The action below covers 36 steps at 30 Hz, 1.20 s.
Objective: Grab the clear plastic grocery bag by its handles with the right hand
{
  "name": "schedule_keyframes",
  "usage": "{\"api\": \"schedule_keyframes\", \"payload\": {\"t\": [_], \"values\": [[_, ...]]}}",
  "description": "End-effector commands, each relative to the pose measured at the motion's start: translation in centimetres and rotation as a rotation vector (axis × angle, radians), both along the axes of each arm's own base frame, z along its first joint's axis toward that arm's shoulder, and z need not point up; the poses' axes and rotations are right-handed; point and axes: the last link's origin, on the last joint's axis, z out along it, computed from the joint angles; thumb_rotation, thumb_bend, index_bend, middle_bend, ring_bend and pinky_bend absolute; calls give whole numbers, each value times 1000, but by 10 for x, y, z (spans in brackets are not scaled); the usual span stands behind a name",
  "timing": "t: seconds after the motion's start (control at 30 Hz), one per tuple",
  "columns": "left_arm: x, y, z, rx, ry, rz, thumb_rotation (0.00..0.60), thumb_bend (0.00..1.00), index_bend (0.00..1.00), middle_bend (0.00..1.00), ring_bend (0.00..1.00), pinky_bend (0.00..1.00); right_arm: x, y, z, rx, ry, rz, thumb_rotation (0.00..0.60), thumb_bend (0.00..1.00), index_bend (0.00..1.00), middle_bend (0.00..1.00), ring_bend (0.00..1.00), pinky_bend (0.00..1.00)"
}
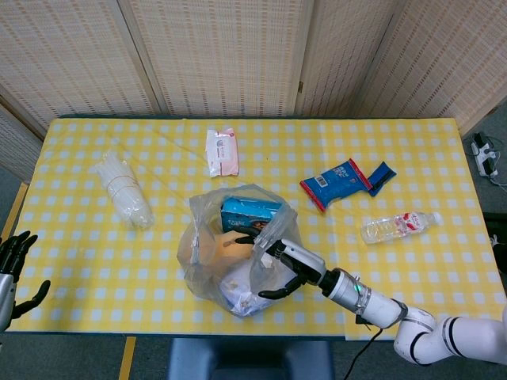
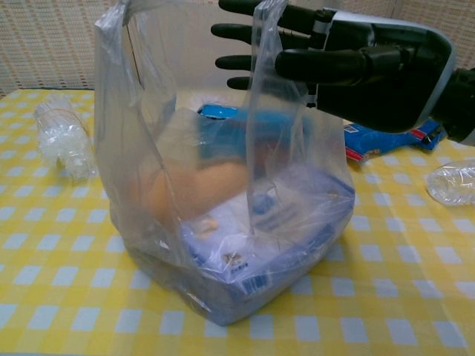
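Standing upright near the front edge of the yellow checked worktop [image 1: 95, 261]: clear plastic grocery bag [image 2: 223, 222], filled with a blue box [image 1: 247, 214], an orange-tan item and white packets. Right robot hand [image 2: 349, 67] reaches through the bag's right handle [image 2: 263, 52], fingers [image 2: 252, 33] extended and spread, gripping nothing. Left robot hand [image 1: 14, 265] open at the worktop's left edge. Beyond: water bottle [image 1: 400, 226], blue snack packets [image 1: 337, 182], wipes pack [image 1: 222, 151].

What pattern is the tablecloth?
Yellow-and-white check, clearest on the tablecloth in the head view.
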Motion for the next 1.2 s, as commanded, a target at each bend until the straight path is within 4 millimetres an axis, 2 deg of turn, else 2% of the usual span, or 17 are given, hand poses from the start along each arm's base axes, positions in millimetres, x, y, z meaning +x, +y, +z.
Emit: {"api": "schedule_keyframes", "payload": {"t": [0.03,0.97,1.2], "values": [[0,0,0,1,-2,-1,600,356,104,124,115,75,6,-3,-4,10,13,1,600,258,0,10,81,0],[1,-8,11,24,-31,-31,600,356,81,124,120,82,68,-7,-32,2,126,69,600,253,0,11,72,0],[1,-9,13,28,-38,-38,600,356,63,132,161,119,79,-10,-35,-1,144,63,600,252,0,11,68,0]]}}
